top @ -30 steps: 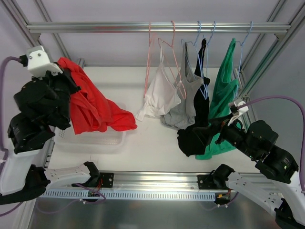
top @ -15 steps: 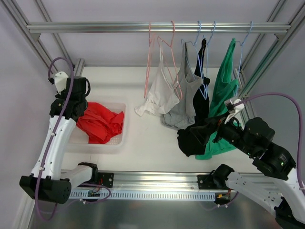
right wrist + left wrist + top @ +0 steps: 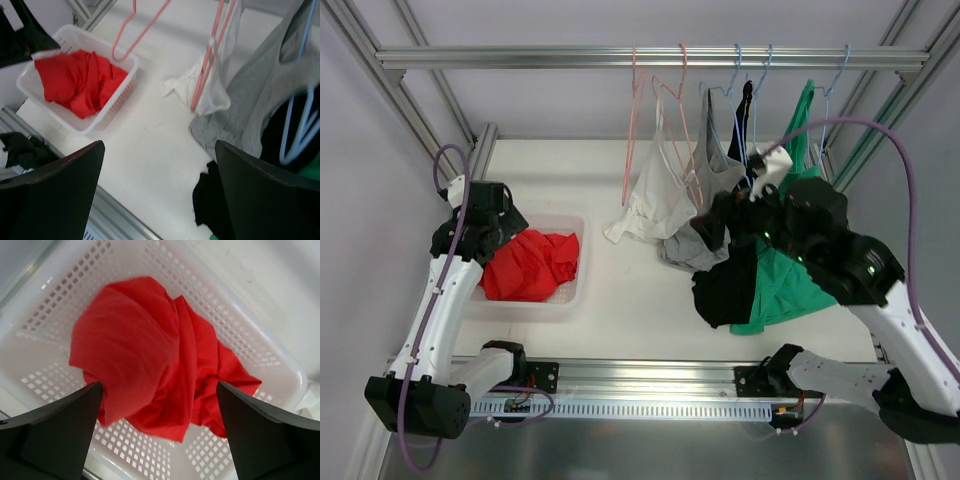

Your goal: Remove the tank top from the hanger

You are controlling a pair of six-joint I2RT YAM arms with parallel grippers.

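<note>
Both pairs of fingers spread wide and empty, my right gripper [image 3: 159, 150] is nearer the grey tank top [image 3: 250, 95], hanging lengthwise down just ahead-right, while my left gripper [image 3: 159, 385] hovers over the basket [image 3: 240, 340] at the bench's left edge.

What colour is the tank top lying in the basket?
Red; the tank top shows best in the left wrist view, inside the basket.

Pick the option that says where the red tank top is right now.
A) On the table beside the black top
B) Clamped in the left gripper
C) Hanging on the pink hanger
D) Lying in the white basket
D: the red tank top lies crumpled inside the white basket, and the left gripper hangs above it with its jaws wide apart, gripping nothing.
</note>
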